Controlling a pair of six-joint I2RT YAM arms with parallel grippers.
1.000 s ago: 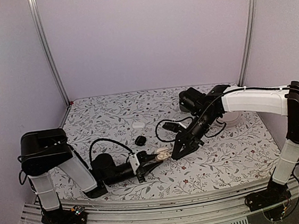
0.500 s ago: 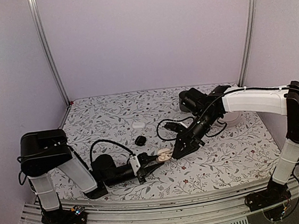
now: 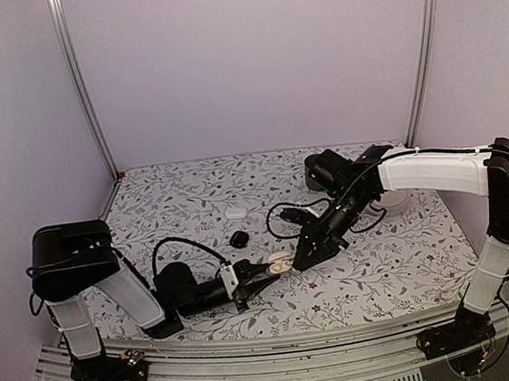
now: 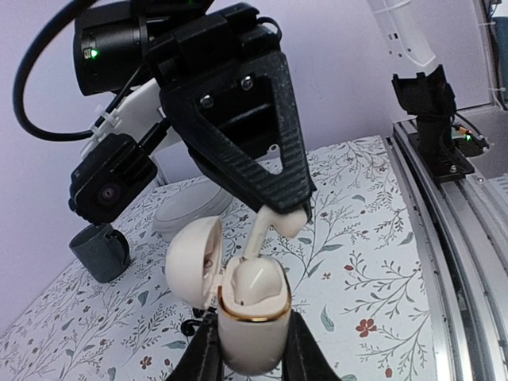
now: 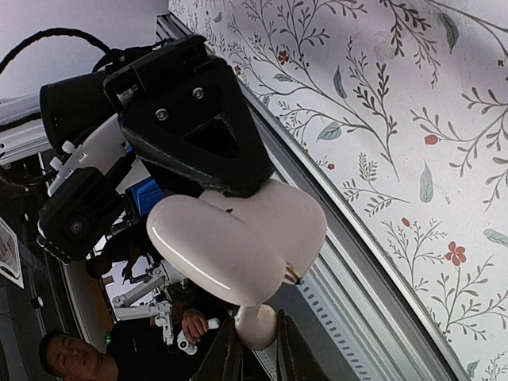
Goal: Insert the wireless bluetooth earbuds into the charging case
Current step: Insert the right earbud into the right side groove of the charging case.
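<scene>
My left gripper (image 4: 254,353) is shut on a cream charging case (image 4: 252,325) with a gold rim, held upright with its lid (image 4: 189,258) swung open to the left. One white earbud (image 4: 252,279) sits in the case. My right gripper (image 4: 284,208) hangs just above, shut on a second white earbud (image 4: 279,222) whose stem points down into the case's far slot. In the right wrist view this earbud (image 5: 255,325) shows between the fingers (image 5: 226,357), right under the case (image 5: 238,238). From above, the case (image 3: 280,262) lies between the left gripper (image 3: 267,269) and the right gripper (image 3: 300,258).
A round black case (image 3: 239,238) and a small white case (image 3: 236,211) lie on the floral table behind the left arm. A dark grey cup (image 3: 315,180) and a white dish (image 3: 394,199) stand at the back right, with a black cable (image 3: 280,213) looping beside them.
The right gripper has stayed still at the case with the earbud. The left gripper has lifted the case a little.
</scene>
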